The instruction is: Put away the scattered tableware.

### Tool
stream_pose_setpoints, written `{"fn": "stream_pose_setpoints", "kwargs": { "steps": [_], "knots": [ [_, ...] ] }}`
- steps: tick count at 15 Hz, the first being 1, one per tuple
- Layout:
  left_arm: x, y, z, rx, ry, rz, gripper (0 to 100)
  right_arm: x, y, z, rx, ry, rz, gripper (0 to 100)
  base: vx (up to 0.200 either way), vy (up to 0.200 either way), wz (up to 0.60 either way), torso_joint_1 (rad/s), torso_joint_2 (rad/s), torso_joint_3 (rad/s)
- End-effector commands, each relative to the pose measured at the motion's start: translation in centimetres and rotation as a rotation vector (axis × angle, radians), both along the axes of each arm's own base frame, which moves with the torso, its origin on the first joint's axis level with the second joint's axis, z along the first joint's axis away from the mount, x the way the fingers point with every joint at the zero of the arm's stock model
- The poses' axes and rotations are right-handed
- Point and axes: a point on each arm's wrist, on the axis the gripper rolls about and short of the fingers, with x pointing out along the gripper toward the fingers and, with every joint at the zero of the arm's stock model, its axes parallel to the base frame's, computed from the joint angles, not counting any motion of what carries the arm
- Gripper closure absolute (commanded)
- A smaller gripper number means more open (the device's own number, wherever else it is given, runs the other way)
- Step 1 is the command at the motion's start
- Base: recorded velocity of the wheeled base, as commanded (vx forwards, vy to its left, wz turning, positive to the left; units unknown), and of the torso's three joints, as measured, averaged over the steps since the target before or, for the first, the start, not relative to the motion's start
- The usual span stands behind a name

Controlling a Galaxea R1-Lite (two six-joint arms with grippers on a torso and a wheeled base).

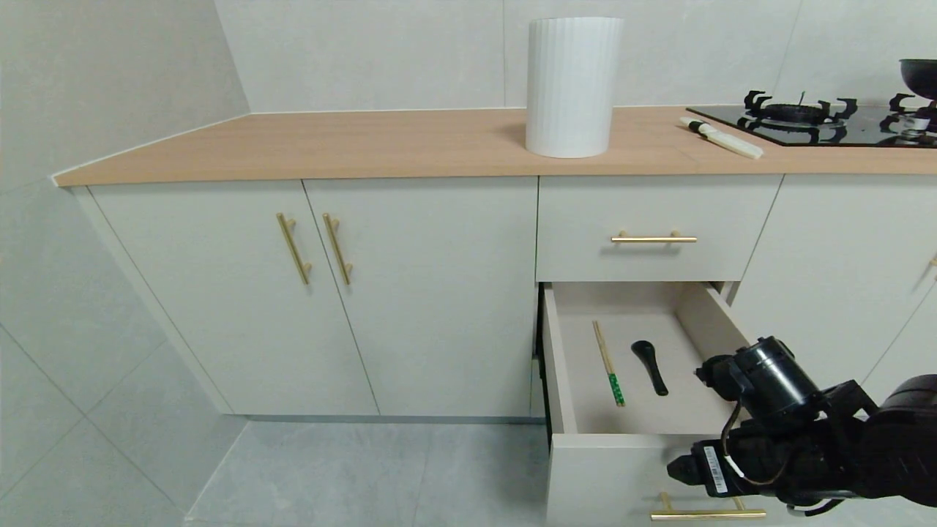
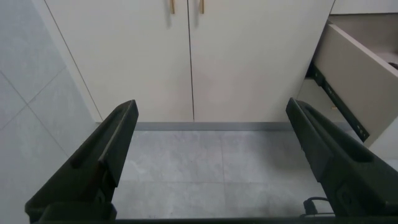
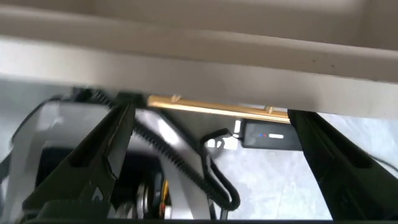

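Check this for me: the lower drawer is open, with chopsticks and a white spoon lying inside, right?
Not quite: the spoon is black, not white, as the head view shows. The lower drawer is open, and the chopsticks lie inside beside the spoon.

Cut off at 2 o'clock by the frame edge: pot (image 1: 921, 73) and hob (image 1: 812, 124). Hidden at 5 o'clock behind right arm (image 1: 805, 432): drawer (image 1: 607, 468) front corner, part of handle (image 1: 695, 514).

The right arm (image 1: 805, 432), at the lower right of the head view, is matte black, with a stubby cylindrical housing (image 1: 772, 377), a white barcode sticker (image 1: 714, 468) and a thin looping cable (image 1: 725, 439). In both wrist views the jaws are dark, flat-sided wedges tapering toward their tips.
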Motion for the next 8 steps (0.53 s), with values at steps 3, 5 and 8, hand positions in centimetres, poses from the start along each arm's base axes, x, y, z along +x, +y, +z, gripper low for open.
{"fn": "stream_pose_setpoints", "kwargs": {
  "steps": [3,5,8],
  "knots": [
    [0.0,0.0,0.0,0.0,0.0,-0.001,0,1.5,0.2,-0.8,-0.031,-0.026,-0.043,0,0.0,0.0,0.0,0.0,0.0,0.0],
    [0.0,0.0,0.0,0.0,0.0,-0.001,0,2.2,0.0,-0.5,-0.01,-0.072,-0.056,0,0.0,0.0,0.0,0.0,0.0,0.0],
    [0.0,0.0,0.0,0.0,0.0,-0.001,0,4.0,-0.1,-0.4,0.002,-0.112,-0.079,0,0.0,0.0,0.0,0.0,0.0,0.0]
  ]
}}
